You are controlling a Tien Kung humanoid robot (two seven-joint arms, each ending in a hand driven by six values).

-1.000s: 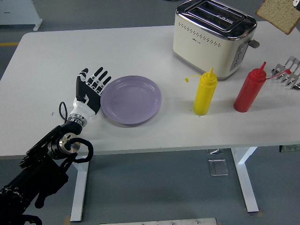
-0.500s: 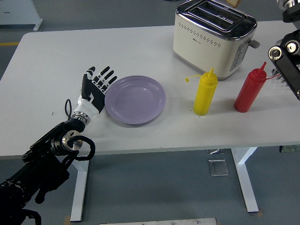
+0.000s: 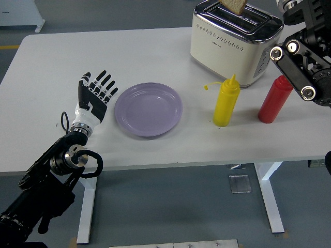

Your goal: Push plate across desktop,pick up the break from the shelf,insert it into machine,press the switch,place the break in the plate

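Observation:
A lilac plate (image 3: 148, 109) lies on the white table (image 3: 46, 57), left of centre. My left hand (image 3: 93, 93) is open with fingers spread, raised by the plate's left rim with a small gap to it. A cream toaster (image 3: 235, 41) stands at the back right. A bread slice (image 3: 235, 5) hangs tilted at the picture's top, its lower corner at the toaster's slot. My right arm (image 3: 302, 57) reaches up past the toaster's right side. Its hand is cut off by the top edge, and it carries the bread.
A yellow squeeze bottle (image 3: 226, 102) and a red squeeze bottle (image 3: 274, 101) stand in front of the toaster. The right arm hangs over the red bottle and hides the shelf at the right edge.
The bread has moved from the top right corner leftwards to over the toaster's slot, with the right arm swinging in. The left hand nudged the plate slightly right, then drew back left.

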